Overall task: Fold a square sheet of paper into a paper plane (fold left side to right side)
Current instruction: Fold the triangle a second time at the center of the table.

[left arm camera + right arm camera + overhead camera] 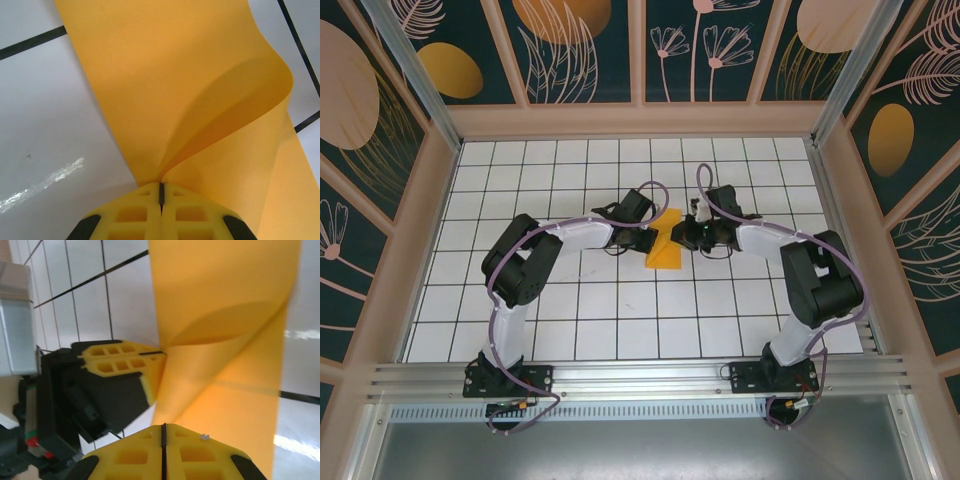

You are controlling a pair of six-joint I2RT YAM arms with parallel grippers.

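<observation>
Mid-desk (pixel 570 300), the square sheet of paper (pixel 665 250) lies partly lifted, one flap curling upward; the left fingers (pixel 145 197) are clamped together on its 9 o'clock edge; the right fingers (pixel 140 440) move near its 3 o'clock edge, not gripping the paper.

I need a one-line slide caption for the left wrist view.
Left gripper shut on the edge of the orange sheet of paper, which curls over the tiled table.

No readable text, labels, brands, numbers or signs on anything in view.
</observation>
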